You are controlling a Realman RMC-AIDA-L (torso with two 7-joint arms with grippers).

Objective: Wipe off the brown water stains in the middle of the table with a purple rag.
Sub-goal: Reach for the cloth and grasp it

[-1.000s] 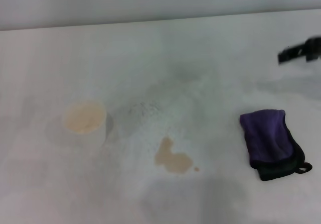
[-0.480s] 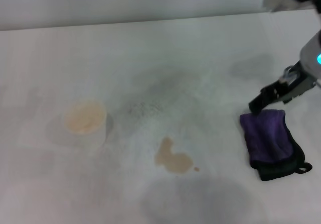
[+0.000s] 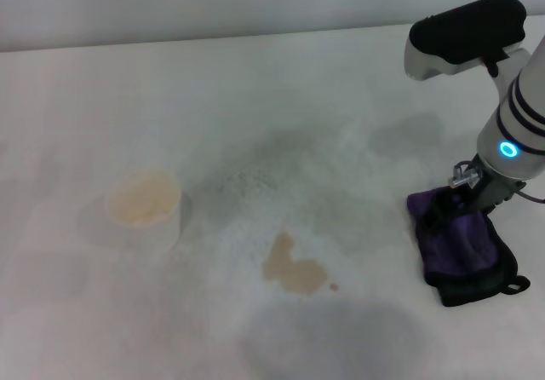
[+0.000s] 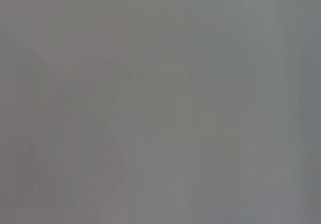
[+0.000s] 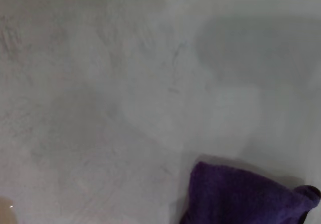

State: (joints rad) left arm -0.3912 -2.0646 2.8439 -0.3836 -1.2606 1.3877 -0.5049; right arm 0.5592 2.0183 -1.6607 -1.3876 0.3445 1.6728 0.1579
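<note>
The purple rag lies folded on the white table at the right, black edging toward the near side. It also shows in the right wrist view. My right gripper has come down onto the rag's far end, its dark fingers over the cloth. The brown water stains sit in the middle of the table, left of the rag, with a tiny droplet beside them. My left gripper is out of view; its wrist view is plain grey.
A white paper cup with tan liquid stands to the left of the stains. Faint grey speckled smudges lie behind the stains. The table's far edge meets a grey wall.
My right arm has swung in from the far right and dropped down, its gripper moving from beside the rag's far edge onto the rag. The rag, stains and cup have not moved.
</note>
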